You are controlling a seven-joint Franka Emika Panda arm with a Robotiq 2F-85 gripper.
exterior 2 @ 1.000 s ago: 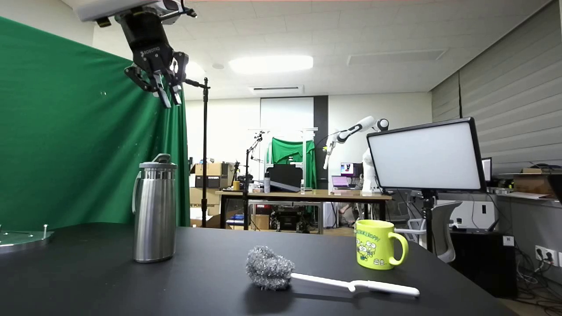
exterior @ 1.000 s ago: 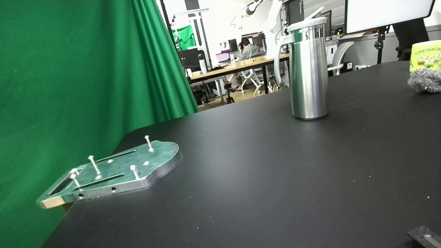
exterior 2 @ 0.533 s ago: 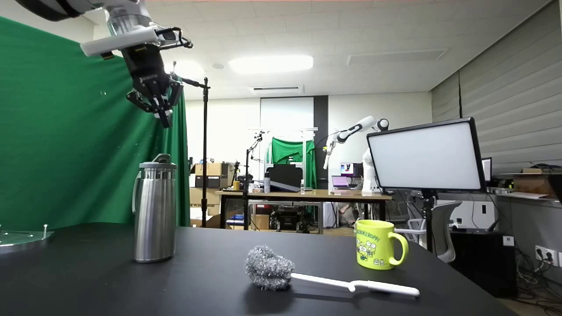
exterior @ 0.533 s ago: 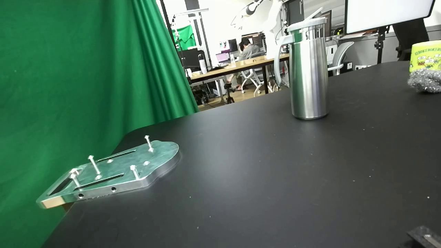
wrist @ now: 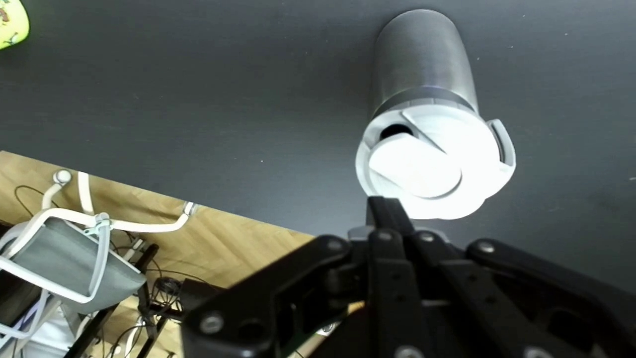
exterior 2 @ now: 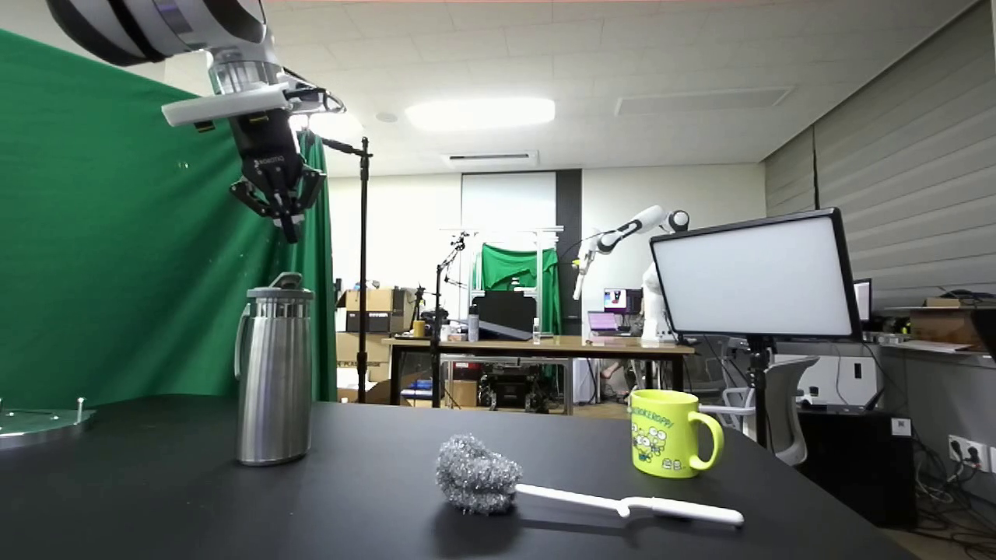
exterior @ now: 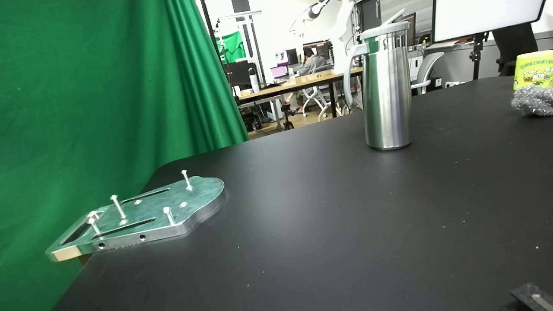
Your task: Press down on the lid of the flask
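The steel flask (exterior: 387, 99) stands upright on the black table; it also shows in an exterior view (exterior 2: 274, 389) and the wrist view (wrist: 422, 54). Its grey lid (exterior 2: 280, 293) has a raised, tilted flap (exterior 2: 286, 280), which also stands up in an exterior view (exterior: 395, 16). In the wrist view the lid (wrist: 472, 134) looks bright, with a dark opening beside the flap (wrist: 417, 164). My gripper (exterior 2: 290, 233) points down above the lid, apart from it. Its fingertips (wrist: 390, 209) are together with nothing between them.
A green plate with upright pegs (exterior: 160, 207) lies at the table edge near the green curtain (exterior 2: 140, 272). A silver scrubber with white handle (exterior 2: 478, 474) and a yellow-green mug (exterior 2: 665, 432) stand on the table, away from the flask.
My gripper was open one second ago and has since shut. The arm has come down, bringing the fingertips closer above the lid. The flask and its raised flap have not moved.
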